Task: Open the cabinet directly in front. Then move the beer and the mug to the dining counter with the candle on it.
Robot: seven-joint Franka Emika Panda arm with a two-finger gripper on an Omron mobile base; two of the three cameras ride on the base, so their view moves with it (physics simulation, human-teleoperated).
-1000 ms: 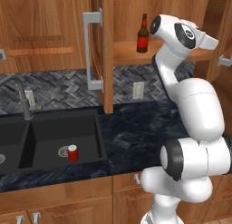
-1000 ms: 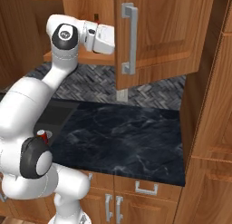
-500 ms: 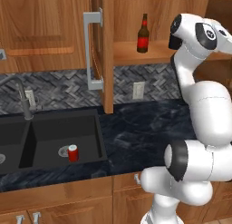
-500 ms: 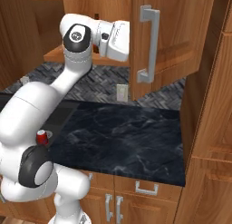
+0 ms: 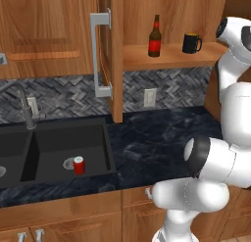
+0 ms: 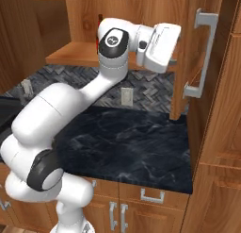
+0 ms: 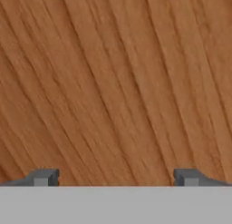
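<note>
Counting: 1 beer [image 5: 155,36] | 1 mug [image 5: 191,42] | pincer [image 7: 116,177] released, nothing gripped

- The cabinet [image 5: 59,35] is reddish-brown wood with a flowing grain; its bar handle [image 5: 100,55] is silver-grey.
- The beer [image 5: 155,36] is dark brown glass with a red label and a red neck band.
- The mug [image 5: 191,42] is black.
- The desk [image 5: 157,138] has a black top marbled with grey-blue veins, over brown wooden fronts.
- The backsplash [image 5: 171,86] is a grey herringbone pattern, with a pale outlet plate [image 5: 149,97] on it.
- The sink [image 5: 44,150] is matt black; the can [image 5: 79,165] standing in it is red with a pale top.
- The arm [image 6: 113,43] is glossy white with dark joints.
- The fingertips [image 7: 43,177] of the gripper [image 7: 115,177] are dark grey, before streaked reddish-brown wood.
</note>
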